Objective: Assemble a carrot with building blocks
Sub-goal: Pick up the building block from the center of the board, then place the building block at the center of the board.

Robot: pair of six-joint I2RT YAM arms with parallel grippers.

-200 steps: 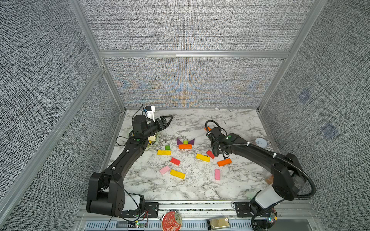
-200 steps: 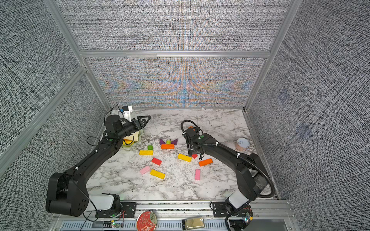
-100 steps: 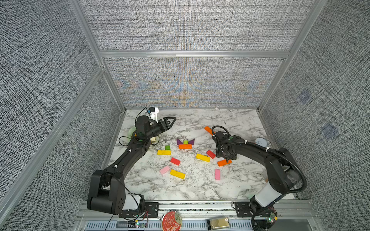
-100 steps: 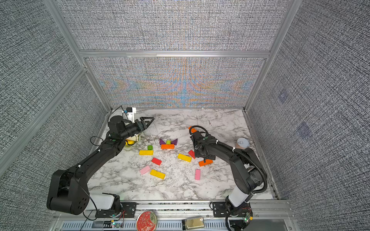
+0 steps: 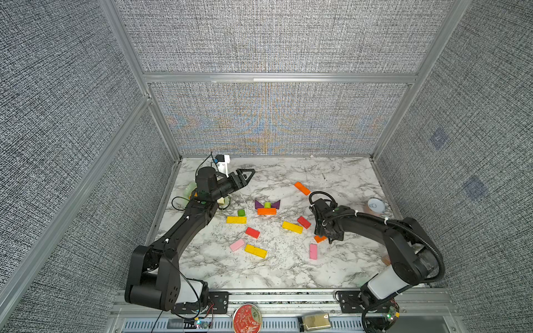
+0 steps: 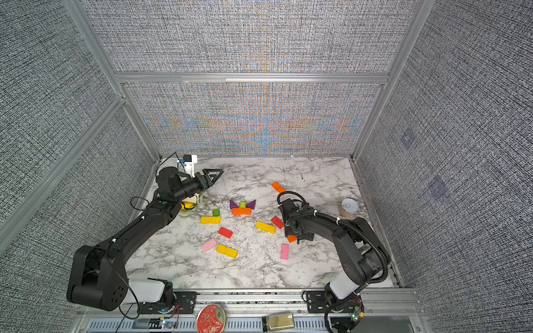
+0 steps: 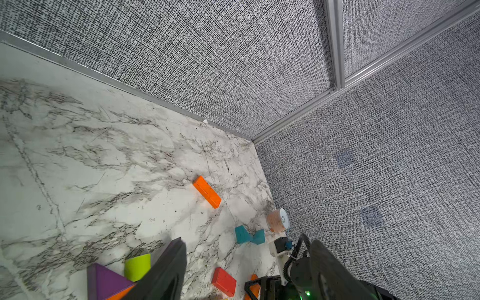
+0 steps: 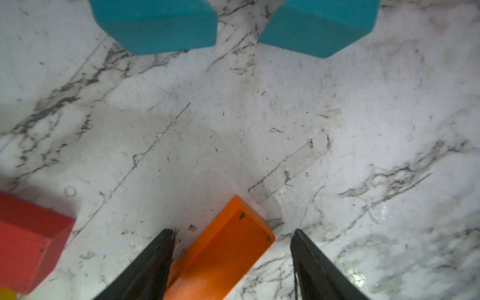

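Note:
My right gripper (image 8: 232,233) points down at the table with its jaws open on either side of an orange bar (image 8: 226,249); one finger touches the bar and the other stands apart. In both top views it hangs over that bar (image 5: 319,238) (image 6: 292,238). At mid-table an orange bar (image 5: 266,211) lies with a green stub (image 5: 267,205) and two purple triangles (image 5: 258,204) behind it. Yellow (image 5: 292,227), red (image 5: 252,232) and pink (image 5: 313,251) bars lie scattered around. Two teal triangles (image 8: 155,23) sit beyond the right gripper. My left gripper (image 5: 245,173) hovers open and empty at the back left.
A pale green plate (image 5: 191,188) lies under the left arm. An upright orange cup with a white lid (image 5: 375,206) rests by the right wall. Another orange bar (image 5: 302,188) lies at the back right. A red tin (image 5: 247,317) and an amber jar (image 5: 315,321) sit outside the front rail.
My right gripper has moved toward the front and come down over the orange bar. The left gripper has drifted slightly to the right.

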